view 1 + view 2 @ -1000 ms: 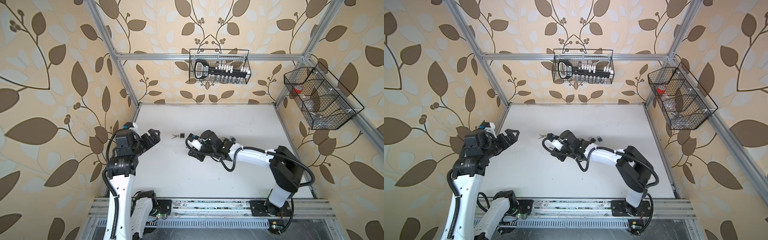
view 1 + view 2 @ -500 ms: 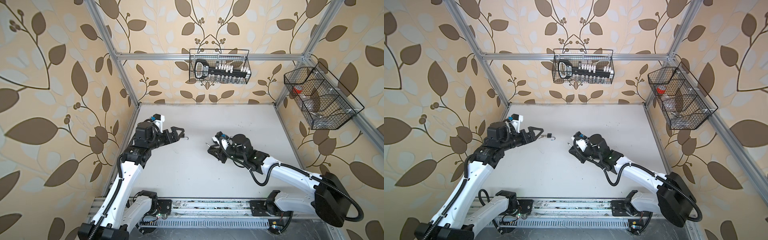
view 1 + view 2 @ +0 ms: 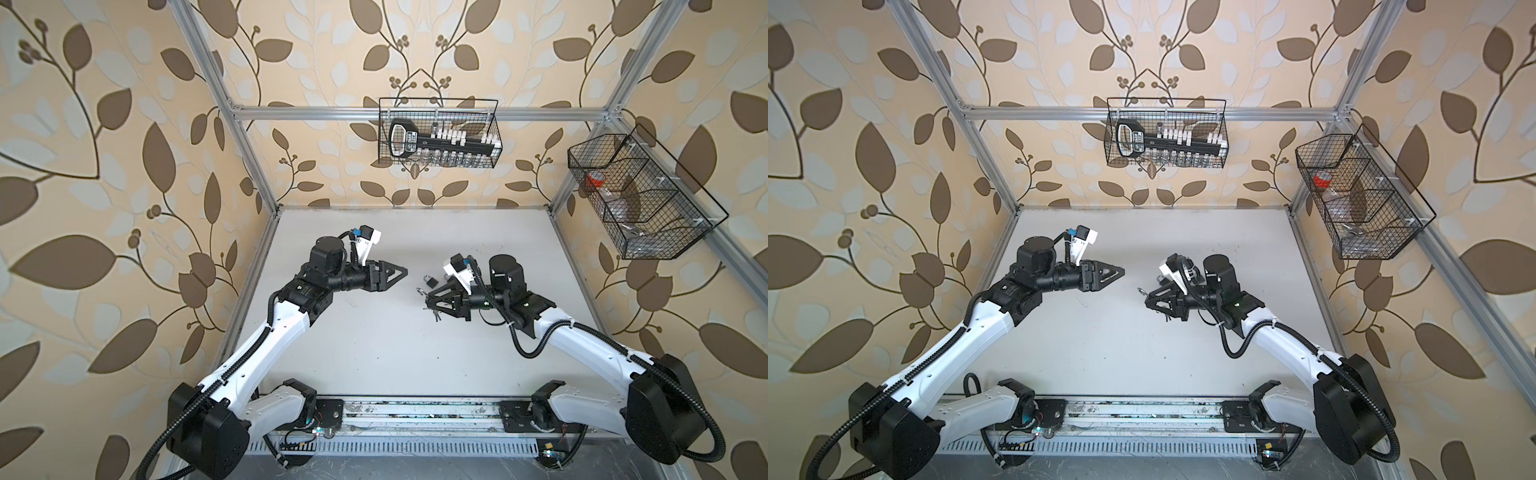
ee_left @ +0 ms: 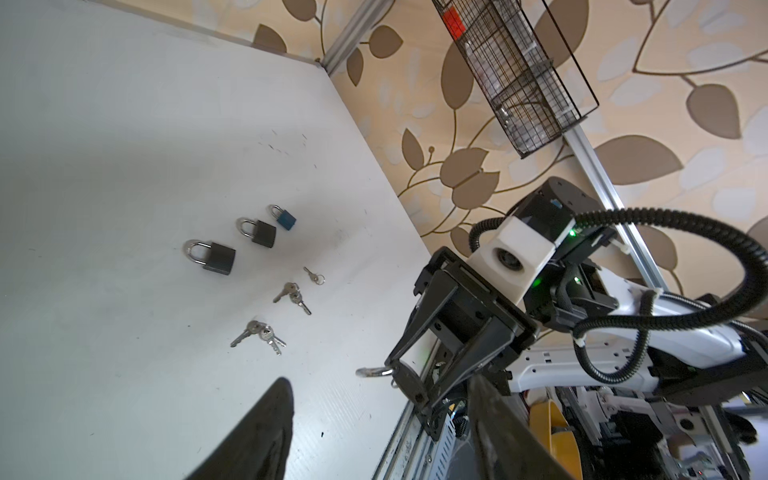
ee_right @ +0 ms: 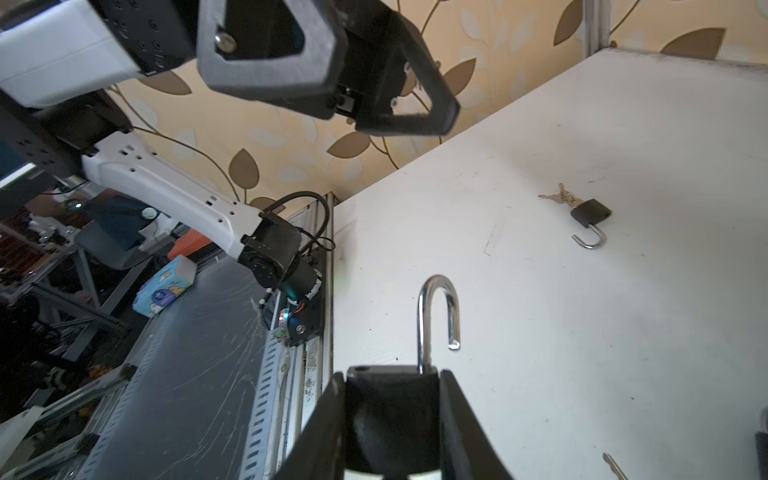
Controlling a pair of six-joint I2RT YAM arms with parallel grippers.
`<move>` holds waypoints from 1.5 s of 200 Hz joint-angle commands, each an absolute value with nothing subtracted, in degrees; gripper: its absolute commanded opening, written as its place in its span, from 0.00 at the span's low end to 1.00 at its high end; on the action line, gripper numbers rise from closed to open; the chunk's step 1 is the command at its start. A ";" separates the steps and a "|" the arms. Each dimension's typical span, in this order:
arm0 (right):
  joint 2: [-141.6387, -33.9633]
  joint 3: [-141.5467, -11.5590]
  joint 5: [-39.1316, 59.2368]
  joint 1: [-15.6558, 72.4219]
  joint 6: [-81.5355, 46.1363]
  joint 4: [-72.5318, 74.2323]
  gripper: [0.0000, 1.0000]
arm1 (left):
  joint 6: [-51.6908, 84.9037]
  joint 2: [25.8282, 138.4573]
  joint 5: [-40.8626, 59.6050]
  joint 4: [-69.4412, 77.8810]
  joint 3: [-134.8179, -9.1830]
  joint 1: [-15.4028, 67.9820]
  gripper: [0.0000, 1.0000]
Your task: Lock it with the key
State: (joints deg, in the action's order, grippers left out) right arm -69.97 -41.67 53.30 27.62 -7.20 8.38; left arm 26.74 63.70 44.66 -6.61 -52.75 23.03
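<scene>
Padlock (image 5: pixel 392 395) was found clamped by its black body between the right fingers (image 5: pixel 461 415), raised clear of the bench (image 3: pixel 374 353). Its shackle (image 5: pixel 422 324) stood open, the free leg out of the body. The long axis ran in line with the right fingers, shackle end leading, directed at the left fingers (image 4: pixel 274 419). These faced the right fingers tip to tip, near but apart; no contact was observed. They stood moderately apart and held nothing. Whether a key sat in the held padlock could not be determined, its underside being hidden. A second padlock (image 5: pixel 590 212), shackle likewise open and keys (image 5: pixel 559 197) at its base, lay on the bench beyond the right fingers' tips and to one side.

Assessment: the left fingers were free and the nearer to the open shackle. The coming move appeared to turn on bringing them squarely onto the shackle's crown along that axis. Any offset risked twisting the body in the right fingers' hold.
</scene>
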 commanded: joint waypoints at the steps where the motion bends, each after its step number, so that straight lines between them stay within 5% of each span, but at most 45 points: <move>1: -70.75 -45.03 59.88 27.60 -7.47 8.45 0.00 | 24.76 64.02 49.16 -2.54 -55.59 24.96 0.63; 95: -71.43 -46.76 62.76 27.91 -11.43 11.64 0.00 | 22.72 68.95 55.23 -3.43 -57.74 28.78 0.62; 300: -68.07 -44.23 57.82 27.24 -13.62 14.06 0.00 | 20.83 69.92 53.44 -7.64 -58.95 29.70 0.21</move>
State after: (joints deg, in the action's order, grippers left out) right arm -69.38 -44.58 57.47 27.44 -13.28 11.81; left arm 22.17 70.04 53.47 -7.70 -56.40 29.30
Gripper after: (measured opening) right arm 0.314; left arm 0.228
